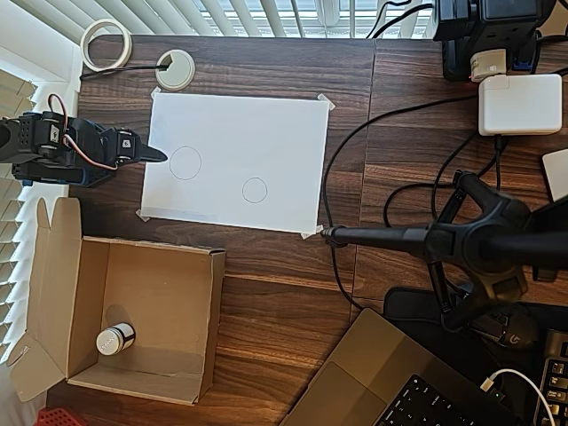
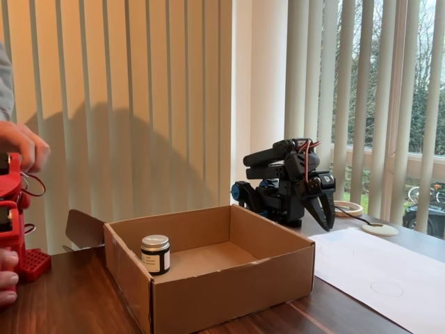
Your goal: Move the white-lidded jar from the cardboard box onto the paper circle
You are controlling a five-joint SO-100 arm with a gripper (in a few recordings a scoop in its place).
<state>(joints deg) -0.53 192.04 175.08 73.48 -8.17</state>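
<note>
The white-lidded jar (image 1: 115, 338) (image 2: 155, 254) stands upright inside the cardboard box (image 1: 217, 302) (image 2: 229, 292), near the box's lower left corner in the overhead view. The paper circle (image 1: 255, 190) (image 2: 387, 287) is the smaller pencil outline on the white sheet (image 1: 235, 133). My gripper (image 1: 153, 153) (image 2: 325, 217) is shut and holds nothing. It rests folded at the sheet's left edge in the overhead view, fingers pointing down, well apart from the jar and the box.
A larger pencil circle (image 1: 185, 162) lies left of the small one. A tape roll (image 1: 106, 44) and a white grommet (image 1: 175, 69) sit beyond the sheet. A black stand (image 1: 479, 244), cables, a charger (image 1: 519, 104) and a laptop (image 1: 399, 382) crowd the right side.
</note>
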